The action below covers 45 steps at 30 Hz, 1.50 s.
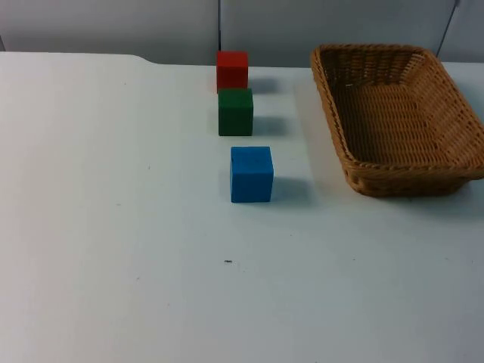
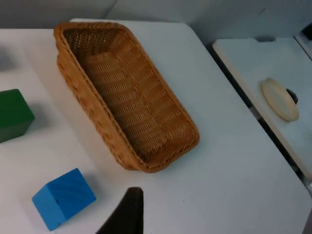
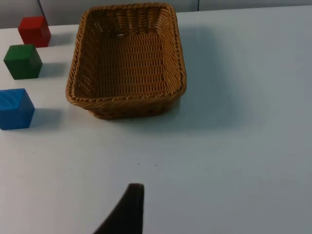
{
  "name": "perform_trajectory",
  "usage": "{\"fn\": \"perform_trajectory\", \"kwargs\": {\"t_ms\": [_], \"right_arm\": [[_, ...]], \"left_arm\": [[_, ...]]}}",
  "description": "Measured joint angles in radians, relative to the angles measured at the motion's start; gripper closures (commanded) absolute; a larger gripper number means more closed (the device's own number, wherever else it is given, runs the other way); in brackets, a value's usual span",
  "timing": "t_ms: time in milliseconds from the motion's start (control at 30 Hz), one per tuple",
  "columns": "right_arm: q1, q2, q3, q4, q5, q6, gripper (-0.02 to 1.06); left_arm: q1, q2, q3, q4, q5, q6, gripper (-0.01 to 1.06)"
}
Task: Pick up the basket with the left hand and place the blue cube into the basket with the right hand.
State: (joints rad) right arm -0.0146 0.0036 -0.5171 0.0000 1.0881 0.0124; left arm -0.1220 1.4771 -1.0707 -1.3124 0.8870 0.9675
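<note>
White worktop (image 1: 113,249): basket (image 1: 397,121) and blue cube (image 1: 251,174) sat untouched; neither end effector's state could be told. Basket pickup was due first.

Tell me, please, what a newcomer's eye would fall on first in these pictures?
The wicker basket at the table's right side stands out first, with nothing in it. Left of it, three cubes line up away from the camera: blue cube nearest, green cube next, red cube by the wall.

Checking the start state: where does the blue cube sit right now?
In the top view the blue cube stands on the white table, nearest of a row with the green cube and red cube behind, left of the wicker basket.
</note>
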Motion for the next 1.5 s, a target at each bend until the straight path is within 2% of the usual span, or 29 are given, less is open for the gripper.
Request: {"fn": "perform_trajectory", "kwargs": {"t_ms": [133, 167, 267, 467, 533, 633, 733, 767, 867, 900, 1000, 1033, 1167, 1500], "right_arm": [[0.000, 0.000, 0.000, 0.000, 0.000, 0.005, 0.00], [0.000, 0.000, 0.000, 0.000, 0.000, 0.005, 0.00], [0.000, 0.000, 0.000, 0.000, 0.000, 0.007, 0.00], [0.000, 0.000, 0.000, 0.000, 0.000, 0.007, 0.00], [0.000, 0.000, 0.000, 0.000, 0.000, 0.007, 0.00], [0.000, 0.000, 0.000, 0.000, 0.000, 0.007, 0.00], [0.000, 0.000, 0.000, 0.000, 0.000, 0.007, 0.00], [0.000, 0.000, 0.000, 0.000, 0.000, 0.007, 0.00], [0.000, 0.000, 0.000, 0.000, 0.000, 0.007, 0.00], [0.000, 0.000, 0.000, 0.000, 0.000, 0.007, 0.00], [0.000, 0.000, 0.000, 0.000, 0.000, 0.007, 0.00], [0.000, 0.000, 0.000, 0.000, 0.000, 0.007, 0.00], [0.000, 0.000, 0.000, 0.000, 0.000, 0.007, 0.00], [0.000, 0.000, 0.000, 0.000, 0.000, 0.007, 0.00]], "left_arm": [[-0.138, 0.127, -0.088, 0.032, -0.144, -0.023, 0.01], [-0.138, 0.127, -0.088, 0.032, -0.144, -0.023, 0.01], [-0.212, 0.226, -0.155, 0.071, -0.238, -0.082, 0.01], [-0.281, 0.387, -0.272, 0.134, -0.273, -0.179, 0.01], [-0.321, 0.474, -0.345, 0.192, -0.284, -0.268, 0.01], [-0.347, 0.550, -0.418, 0.254, -0.284, -0.340, 0.01], [-0.390, 0.652, -0.536, 0.380, -0.278, -0.485, 0.01], [-0.390, 0.652, -0.536, 0.380, -0.278, -0.485, 0.01], [-0.448, 0.759, -0.693, 0.555, -0.240, -0.659, 0.01], [-0.448, 0.759, -0.693, 0.555, -0.240, -0.659, 0.01], [-0.491, 0.837, -0.820, 0.697, -0.198, -0.792, 0.01], [-0.491, 0.837, -0.820, 0.697, -0.198, -0.792, 0.01], [-0.524, 0.942, -0.972, 0.876, -0.137, -0.967, 0.01], [-0.563, 1.052, -1.105, 0.941, -0.112, -1.092, 0.01]]}}
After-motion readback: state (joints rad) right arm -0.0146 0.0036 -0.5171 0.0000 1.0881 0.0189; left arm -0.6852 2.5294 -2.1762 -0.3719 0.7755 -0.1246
